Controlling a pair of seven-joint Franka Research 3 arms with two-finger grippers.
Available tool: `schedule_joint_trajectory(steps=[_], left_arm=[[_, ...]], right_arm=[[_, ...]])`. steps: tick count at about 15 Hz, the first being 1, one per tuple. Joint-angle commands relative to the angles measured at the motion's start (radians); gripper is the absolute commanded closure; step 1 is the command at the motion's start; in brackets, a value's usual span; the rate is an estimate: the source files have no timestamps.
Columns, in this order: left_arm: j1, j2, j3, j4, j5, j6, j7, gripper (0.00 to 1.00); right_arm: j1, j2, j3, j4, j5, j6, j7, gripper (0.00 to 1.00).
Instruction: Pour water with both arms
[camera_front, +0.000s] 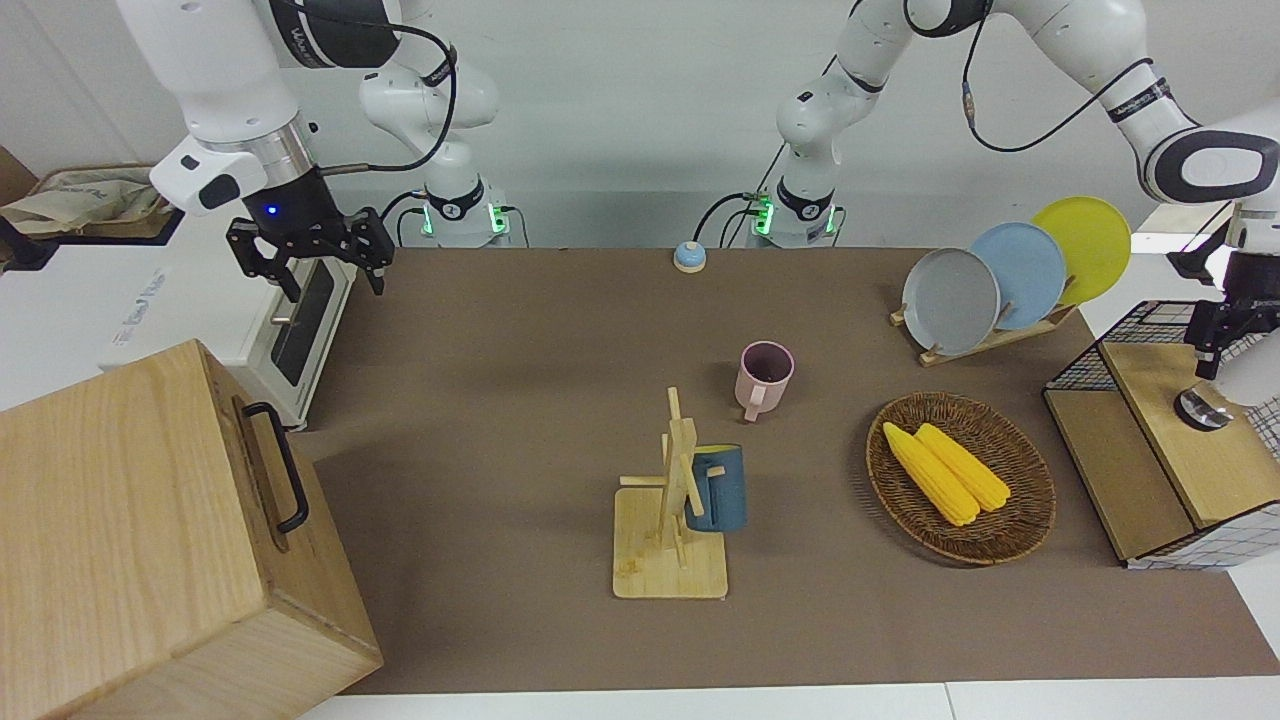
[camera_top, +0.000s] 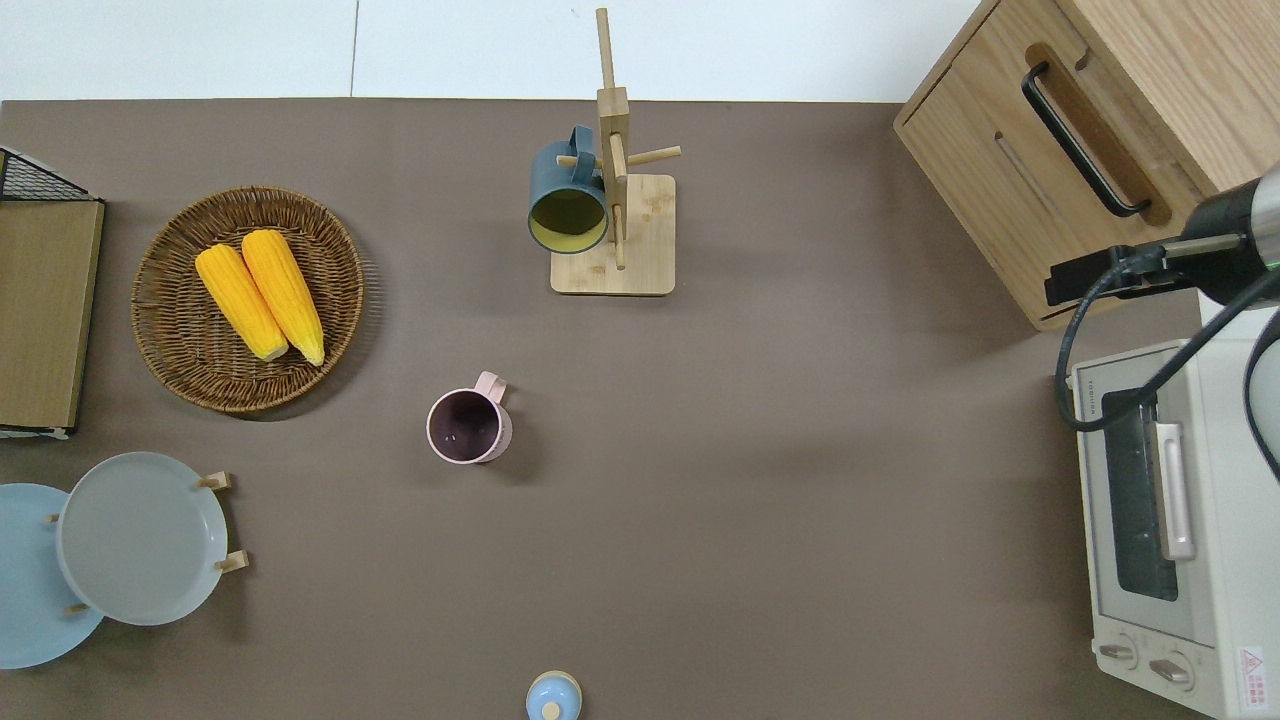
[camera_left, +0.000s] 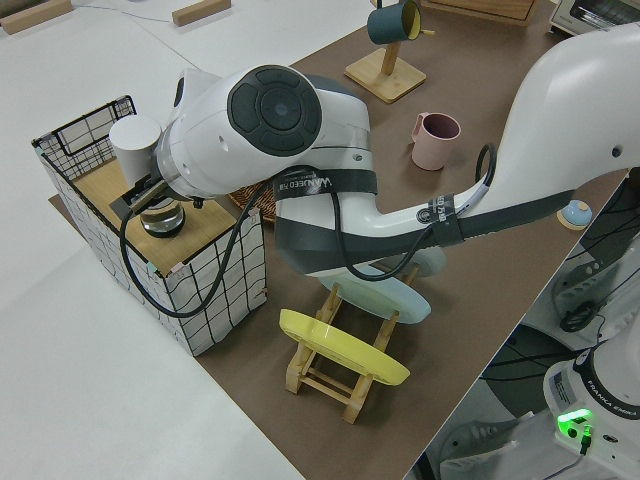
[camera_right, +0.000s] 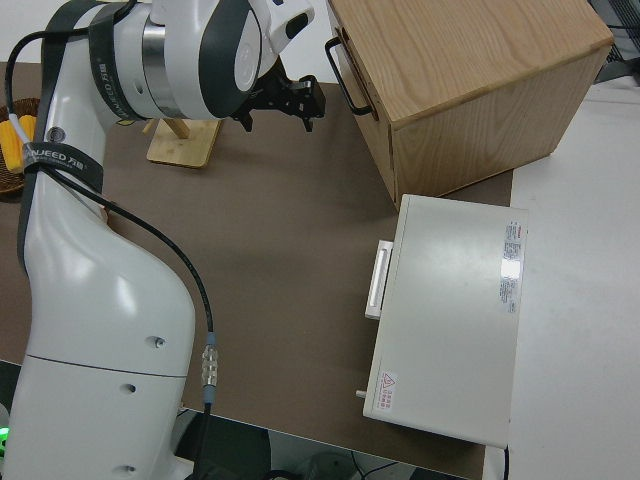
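The pink mug (camera_front: 765, 377) stands upright in the middle of the brown table mat (camera_front: 500, 420), nothing touching it. A little farther from the robots, the blue mug (camera_front: 716, 487) hangs on the wooden mug tree (camera_front: 672, 500) (its inside is yellow). The right gripper (camera_front: 312, 262) hangs in the air near the white toaster oven (camera_front: 285, 330), its fingers spread wide and holding nothing. The left gripper (camera_front: 1212, 345) is down over the wooden top of the wire basket (camera_front: 1170, 440), right at a small silver knob (camera_front: 1203, 408); its fingers are wide apart. Two yellow corn cobs (camera_front: 945, 470) lie in the wicker tray (camera_front: 1020, 520).
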Motion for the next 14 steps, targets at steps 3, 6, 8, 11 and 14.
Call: schedule_joint_trajectory(steps=[3,6,8,11,14], left_arm=[[-0.002,-0.041,-0.006,0.111,0.342,-0.265,-0.259,0.0],[-0.004,-0.042,-0.006,0.137,0.362,-0.345,-0.284,0.0],[-0.002,-0.045,-0.005,0.139,0.365,-0.376,-0.282,0.0],[-0.004,-0.082,-0.006,0.139,0.382,-0.477,-0.297,0.0],[-0.023,-0.123,-0.023,0.139,0.404,-0.613,-0.396,0.0]], right_arm=[[-0.01,-0.02,0.006,-0.023,0.006,0.013,-0.017,0.007],[-0.01,-0.02,0.006,-0.023,0.006,0.013,-0.017,0.007],[-0.01,-0.02,0.006,-0.023,0.006,0.013,-0.017,0.007],[-0.01,-0.02,0.006,-0.023,0.006,0.013,-0.017,0.007],[-0.01,-0.02,0.006,-0.023,0.006,0.013,-0.017,0.007]])
